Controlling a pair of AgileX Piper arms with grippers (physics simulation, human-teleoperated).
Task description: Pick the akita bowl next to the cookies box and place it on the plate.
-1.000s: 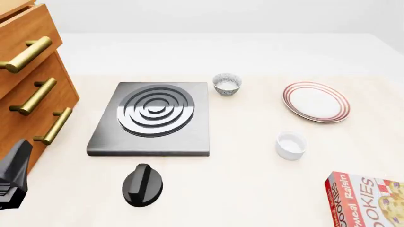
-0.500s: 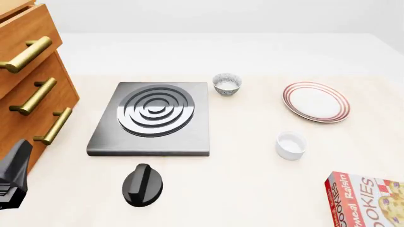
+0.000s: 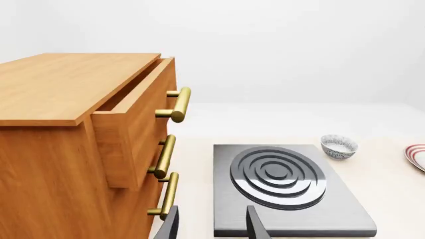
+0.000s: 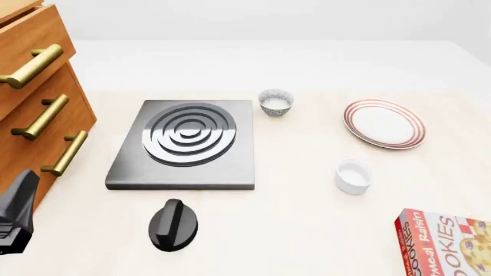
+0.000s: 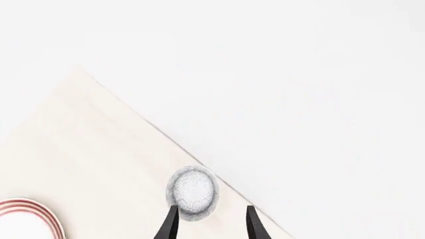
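The right claw [image 5: 211, 224] stands open, its two dark fingers spread well apart with nothing between them and nothing touching them. Just beyond the fingertips, apart from them, sits the akita bowl [image 5: 192, 193], upright, its white inside showing. It lies more in front of one finger than centred in the gap, close to the edge of the bench [image 5: 99, 149]. A slice of the plate [image 5: 23, 219] shows nearby in the same view.

The left claw [image 3: 212, 228] is open just as wide and holds nothing. It looks out at the near-left corner of the grey stove [image 3: 285, 199], beside the wooden cabinet [image 3: 66, 124].

From the front, only a dark piece of the left arm [image 4: 15, 221] shows, at 8 o'clock on the bench; the right claw is out of that frame.

There I count:
- One speckled bowl [image 4: 275, 102] at 12 o'clock, just off the stove's far right corner.
- One plate [image 4: 383, 123] at 2 o'clock.
- One plain white ramekin [image 4: 353, 176] at 4 o'clock.
- One cookies box [image 4: 445, 244] at 5 o'clock, cut off by the frame edge.
- One stove [image 4: 184, 144] at 10 o'clock.
- One black knob-shaped thing [image 4: 173, 225] at 7 o'clock.
- One cabinet with three brass handles [image 4: 38, 118] (the top drawer is pulled partway out).

Whether the bowl ahead of the right claw is that same speckled bowl or a second one lying outside the front frame, I cannot tell.
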